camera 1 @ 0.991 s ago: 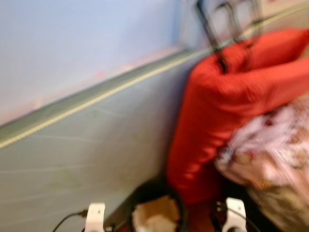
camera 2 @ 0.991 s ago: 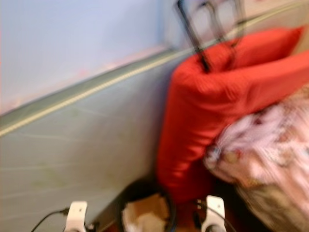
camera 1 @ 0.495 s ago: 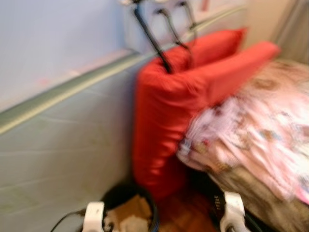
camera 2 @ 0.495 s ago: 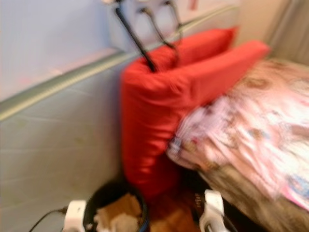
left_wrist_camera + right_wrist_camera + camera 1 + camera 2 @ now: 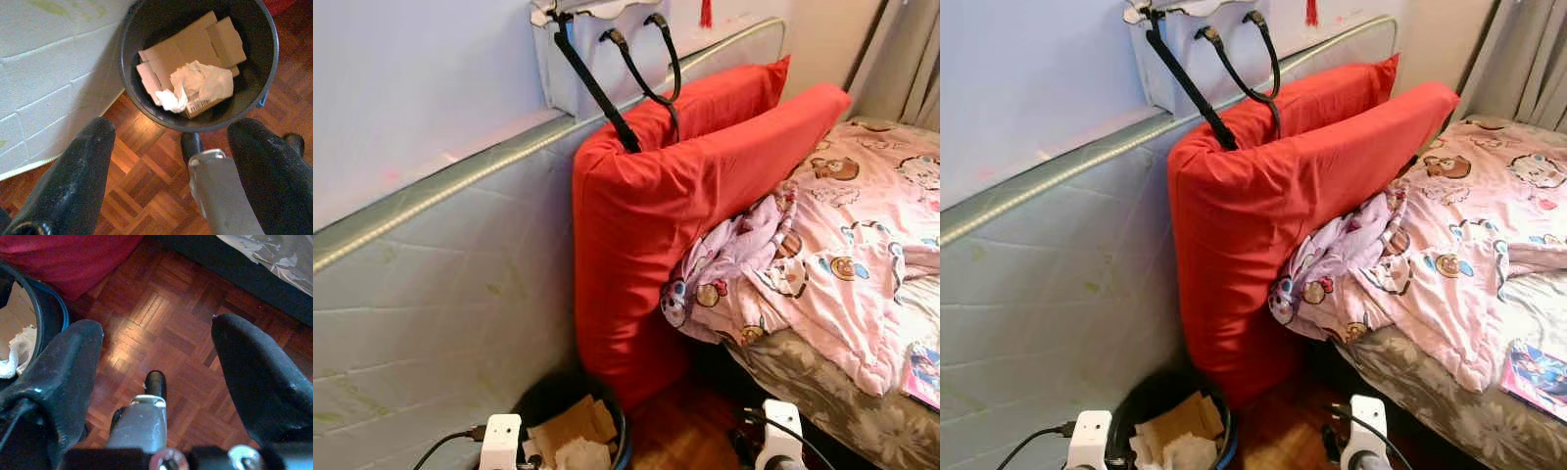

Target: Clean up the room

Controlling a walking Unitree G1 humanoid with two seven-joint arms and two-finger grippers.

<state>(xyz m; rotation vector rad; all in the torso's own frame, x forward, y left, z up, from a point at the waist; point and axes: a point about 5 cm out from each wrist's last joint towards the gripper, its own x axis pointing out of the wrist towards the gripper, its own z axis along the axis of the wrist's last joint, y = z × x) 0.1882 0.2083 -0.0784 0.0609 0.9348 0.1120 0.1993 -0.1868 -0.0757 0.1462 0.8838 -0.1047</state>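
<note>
A black waste bin [image 5: 546, 399] stands on the floor at the foot of the red pillows, holding brown cardboard [image 5: 188, 41] and crumpled white paper [image 5: 201, 82]. My left gripper [image 5: 173, 131] hangs just above and in front of the bin's rim [image 5: 128, 93], open, with nothing between its black fingers [image 5: 83, 166]. My right gripper [image 5: 159, 333] is open and empty over the parquet floor [image 5: 171, 293], between the bin and the bed. A rumpled pink cartoon blanket [image 5: 847, 245] lies on the bed.
Two long red pillows [image 5: 656, 215] lean against a pale upright mattress [image 5: 431, 284] on the left. A white bag with black straps [image 5: 597, 59] sits on top. A colourful magazine [image 5: 925, 374] lies at the bed's right edge. Grey curtains [image 5: 901, 49] hang behind.
The camera has swung to the right and the blur has cleared, so more of the bed is in view. The bin and pillows keep their places, but both arms have moved sideways.
</note>
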